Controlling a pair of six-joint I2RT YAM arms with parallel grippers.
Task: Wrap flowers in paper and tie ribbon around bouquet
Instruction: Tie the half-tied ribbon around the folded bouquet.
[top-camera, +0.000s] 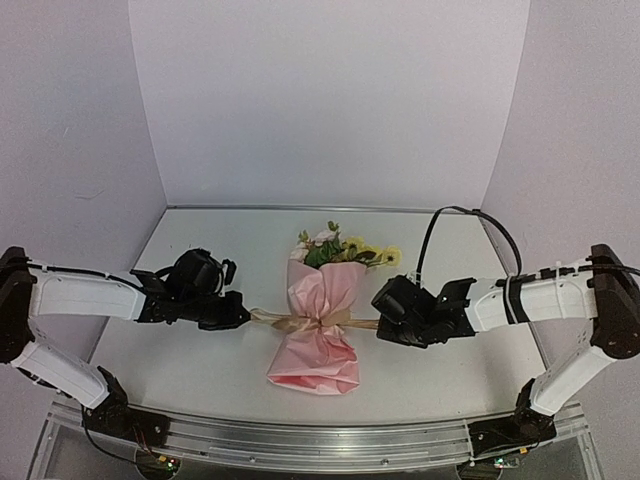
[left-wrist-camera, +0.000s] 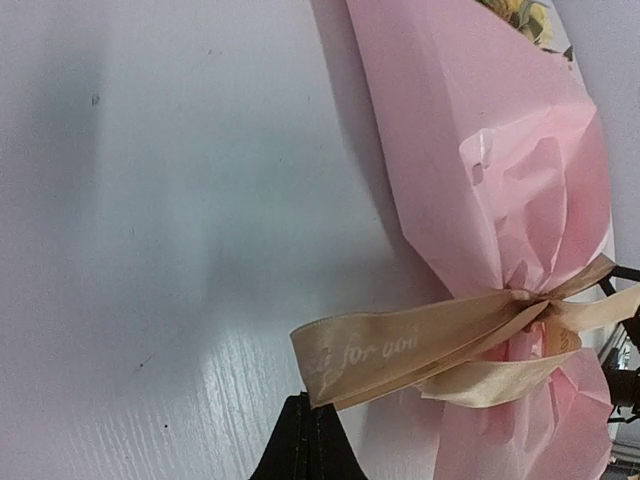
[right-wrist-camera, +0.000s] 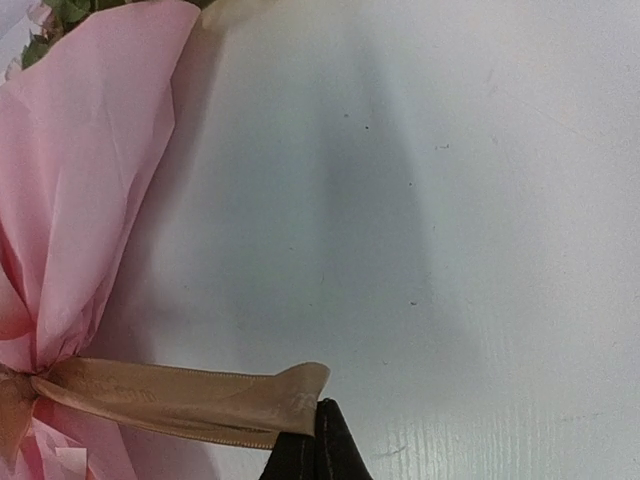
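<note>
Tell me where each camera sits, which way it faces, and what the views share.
Top external: above and behind the robot, looking down on the table; left arm and right arm, bouquet between them.
Left wrist: on the left arm, looking along the shut left end effector at its ribbon end and the paper.
Right wrist: mirrored, shut right end effector pinching the other ribbon end.
Shared: all three show the ribbon tied around the paper.
</note>
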